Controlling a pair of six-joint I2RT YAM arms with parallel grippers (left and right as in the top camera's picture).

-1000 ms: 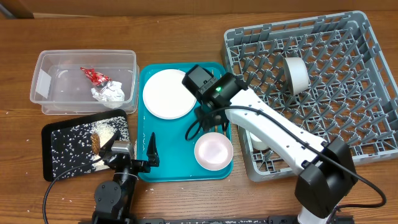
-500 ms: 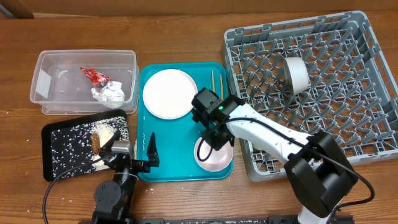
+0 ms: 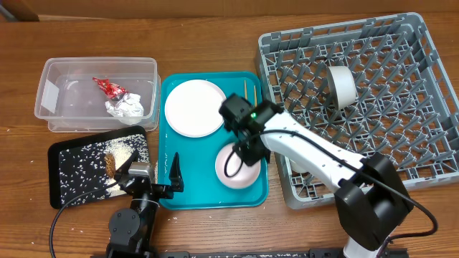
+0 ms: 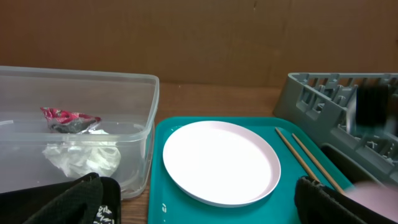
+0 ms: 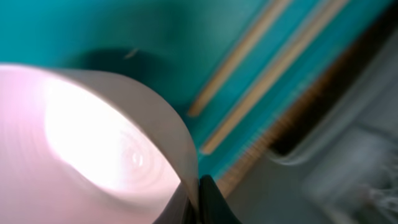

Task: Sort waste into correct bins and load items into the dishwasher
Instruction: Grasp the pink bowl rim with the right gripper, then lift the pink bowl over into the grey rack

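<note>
Overhead, the right gripper [image 3: 245, 149] pinches the rim of the white bowl [image 3: 231, 172] at 5 o'clock on the teal tray [image 3: 208, 197], probably to carry it to the dish rack [image 3: 401, 107] at 3 o'clock. The rack's wall stands between them. The chopsticks [image 3: 249, 91] lie at 1 o'clock, the plate [image 3: 192, 107] at 11, and the left gripper [image 3: 150, 173] rests at 7 with jaws spread.

Apparently tilted white bowl [image 3: 244, 174]; chopsticks [image 3: 248, 89] beyond; plate [image 3: 193, 107] flat.
</note>
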